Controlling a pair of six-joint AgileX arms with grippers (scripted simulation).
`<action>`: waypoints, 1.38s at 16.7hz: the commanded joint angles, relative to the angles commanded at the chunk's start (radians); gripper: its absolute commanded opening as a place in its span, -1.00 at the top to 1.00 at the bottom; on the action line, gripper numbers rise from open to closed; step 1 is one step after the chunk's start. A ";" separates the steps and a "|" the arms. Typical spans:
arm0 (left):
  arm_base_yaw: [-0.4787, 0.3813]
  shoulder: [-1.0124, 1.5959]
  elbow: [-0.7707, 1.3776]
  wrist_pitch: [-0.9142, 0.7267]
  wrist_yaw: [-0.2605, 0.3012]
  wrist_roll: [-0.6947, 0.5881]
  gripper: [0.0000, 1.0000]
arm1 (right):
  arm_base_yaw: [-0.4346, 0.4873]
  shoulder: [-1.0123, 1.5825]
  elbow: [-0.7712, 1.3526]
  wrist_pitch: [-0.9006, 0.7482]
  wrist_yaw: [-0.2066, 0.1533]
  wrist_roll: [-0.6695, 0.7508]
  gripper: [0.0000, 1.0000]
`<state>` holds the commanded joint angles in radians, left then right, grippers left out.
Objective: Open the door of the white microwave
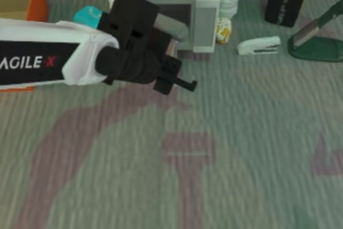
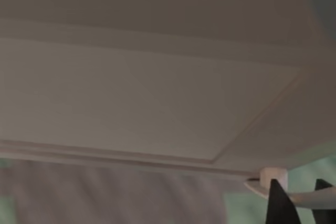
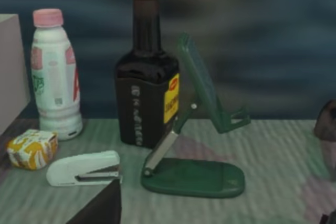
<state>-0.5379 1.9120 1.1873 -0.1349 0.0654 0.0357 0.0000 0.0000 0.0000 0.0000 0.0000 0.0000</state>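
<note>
Our left tool reaches the door of the white microwave at the desk's far edge; we cannot tell its spread; next, a pull outward

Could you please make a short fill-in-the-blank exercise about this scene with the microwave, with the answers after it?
1. The arm reaching to the white microwave is the ____ arm.
2. The white stapler lies on the table between the microwave and the ____ phone stand.
3. The dark sauce bottle has a ____ cap.

Missing words: left; green; red
</note>
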 joint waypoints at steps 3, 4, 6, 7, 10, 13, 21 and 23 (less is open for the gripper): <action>0.000 0.000 0.000 0.000 0.000 0.000 1.00 | 0.000 0.000 0.000 0.000 0.000 0.000 -1.00; 0.000 0.000 0.000 0.000 0.000 0.000 1.00 | 0.000 0.000 0.000 0.000 0.000 0.000 -1.00; 0.000 0.000 0.000 0.000 0.000 0.000 1.00 | 0.000 0.000 0.000 0.000 0.000 0.000 -1.00; 0.000 0.000 0.000 0.000 0.000 0.000 1.00 | 0.000 0.000 0.000 0.000 0.000 0.000 -1.00; -0.009 0.001 0.001 -0.001 0.009 -0.006 1.00 | 0.000 0.000 0.000 0.000 0.000 0.000 -1.00; 0.003 -0.008 -0.012 0.000 0.024 0.019 1.00 | 0.000 0.000 0.000 0.000 0.000 0.000 -1.00; 0.023 -0.023 -0.030 0.002 0.050 0.059 1.00 | 0.000 0.000 0.000 0.000 0.000 0.000 -1.00; 0.023 -0.023 -0.030 0.002 0.050 0.059 1.00 | 0.000 0.000 0.000 0.000 0.000 0.000 -1.00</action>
<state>-0.5146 1.8894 1.1572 -0.1329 0.1158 0.0948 0.0000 0.0000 0.0000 0.0000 0.0000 0.0000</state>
